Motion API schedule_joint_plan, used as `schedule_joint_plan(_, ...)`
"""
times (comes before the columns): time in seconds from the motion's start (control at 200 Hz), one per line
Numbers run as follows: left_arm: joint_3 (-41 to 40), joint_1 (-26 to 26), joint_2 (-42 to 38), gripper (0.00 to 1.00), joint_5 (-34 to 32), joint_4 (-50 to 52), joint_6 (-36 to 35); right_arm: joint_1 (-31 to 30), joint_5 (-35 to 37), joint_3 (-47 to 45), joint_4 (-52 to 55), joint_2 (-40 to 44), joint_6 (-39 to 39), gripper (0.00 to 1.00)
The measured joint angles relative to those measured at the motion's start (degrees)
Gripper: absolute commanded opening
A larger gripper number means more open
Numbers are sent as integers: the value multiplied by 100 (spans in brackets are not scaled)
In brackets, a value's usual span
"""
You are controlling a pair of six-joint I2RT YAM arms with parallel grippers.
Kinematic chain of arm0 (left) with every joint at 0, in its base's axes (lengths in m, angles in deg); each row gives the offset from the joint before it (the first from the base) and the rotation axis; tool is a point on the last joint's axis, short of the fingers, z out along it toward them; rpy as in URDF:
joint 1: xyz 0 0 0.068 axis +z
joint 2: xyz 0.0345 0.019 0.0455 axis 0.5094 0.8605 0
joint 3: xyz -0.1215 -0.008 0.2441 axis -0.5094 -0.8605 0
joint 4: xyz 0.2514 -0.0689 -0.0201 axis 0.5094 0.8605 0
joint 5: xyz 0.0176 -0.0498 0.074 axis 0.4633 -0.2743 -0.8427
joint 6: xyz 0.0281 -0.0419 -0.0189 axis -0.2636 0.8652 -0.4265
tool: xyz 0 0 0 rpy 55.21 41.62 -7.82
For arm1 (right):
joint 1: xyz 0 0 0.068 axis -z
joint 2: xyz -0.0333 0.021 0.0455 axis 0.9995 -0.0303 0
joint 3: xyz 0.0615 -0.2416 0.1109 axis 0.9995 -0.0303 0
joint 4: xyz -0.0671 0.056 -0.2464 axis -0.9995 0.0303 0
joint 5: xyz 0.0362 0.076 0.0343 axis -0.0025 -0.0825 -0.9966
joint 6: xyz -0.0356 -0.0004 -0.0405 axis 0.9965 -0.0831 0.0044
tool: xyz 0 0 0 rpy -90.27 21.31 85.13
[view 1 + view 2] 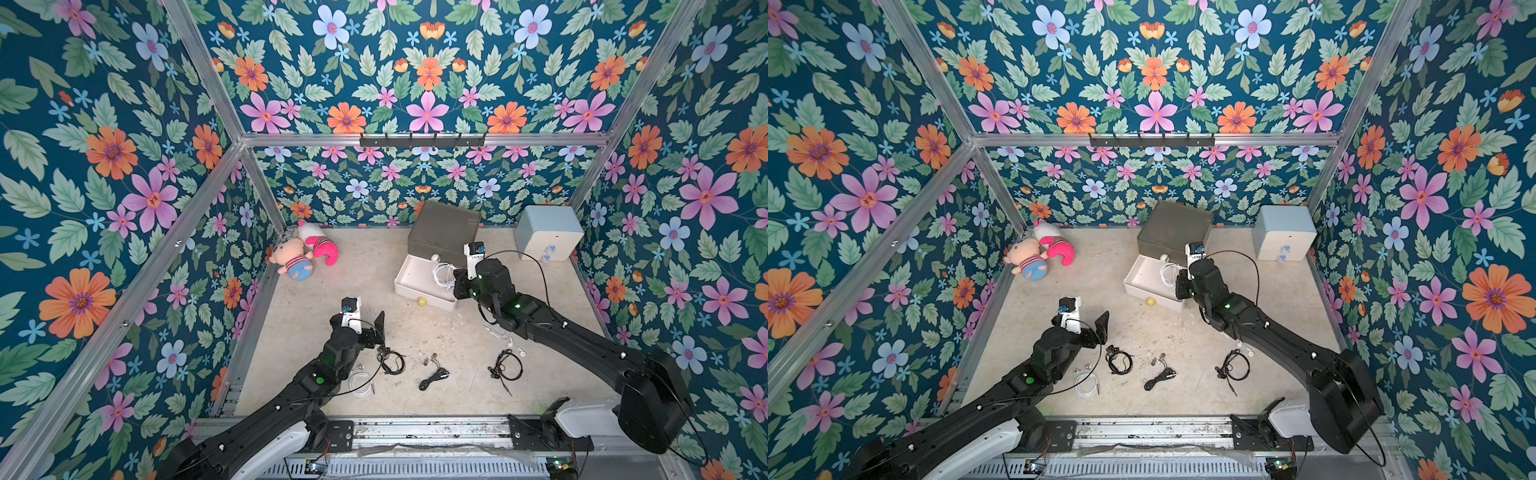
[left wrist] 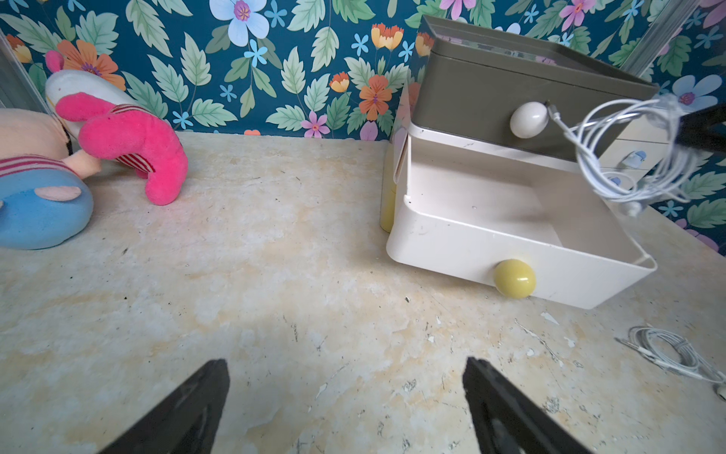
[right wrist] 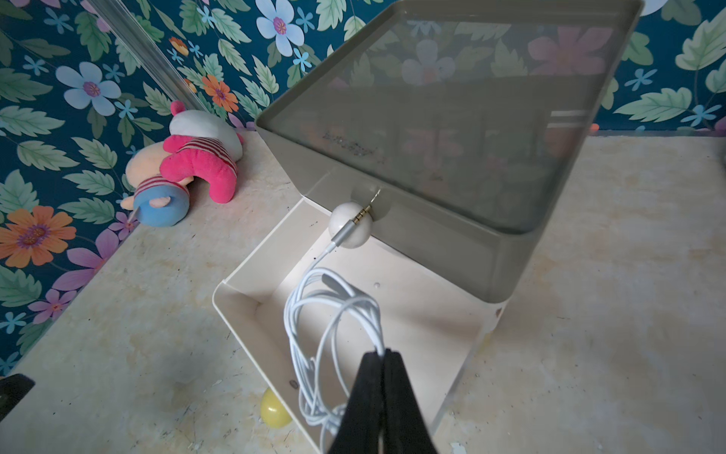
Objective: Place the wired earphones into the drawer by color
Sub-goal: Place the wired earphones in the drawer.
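Pinching white earphones point(image 3: 304, 373) in right jaws above the white tier point(image 3: 251, 334), I fear the plug point(image 3: 355, 220) hooks the knob point(image 3: 338, 218); left jaws wide.

Two plush toys, a peach doll in blue trousers point(image 1: 293, 261) and a pink-and-white one point(image 1: 321, 246), touching in the far left corner of a scuffed beige tabletop point(image 1: 365, 286). Far right, by the back wall: a pale blue-and-white two-drawer cabinet point(image 1: 548, 232). Above, floral wallpaper point(image 1: 424, 62) and a black hook rail point(image 1: 422, 140).

Robot lab booth, aluminium frame point(image 1: 291, 139), floral wallpaper panels point(image 1: 415, 62), left arm point(image 1: 291, 399), right arm point(image 1: 582, 336), base rail point(image 1: 428, 430)
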Motion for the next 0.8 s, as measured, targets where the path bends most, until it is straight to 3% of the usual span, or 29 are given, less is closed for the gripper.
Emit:
schedule_joint_plan(0.305, -15, 0, -55, 99, -20, -2, 0, 0, -219, 308, -138, -887, 17, 0)
schedule_joint_plan(0.59, -15, 0, -92, 99, -20, -2, 0, 2, -433, 330, -186, -1178, -7, 0)
schedule_joint_plan(0.64, -15, 0, -92, 99, -22, 0, 0, 2, -470, 330, -184, -1198, -7, 9)
schedule_joint_plan(0.7, -15, 0, -92, 99, -22, 0, 0, 0, -481, 337, -184, -1217, -33, 31)
schedule_joint_plan(0.8, 15, 0, -118, 99, -22, 37, 0, 2, -487, 367, -188, -1222, -68, 44)
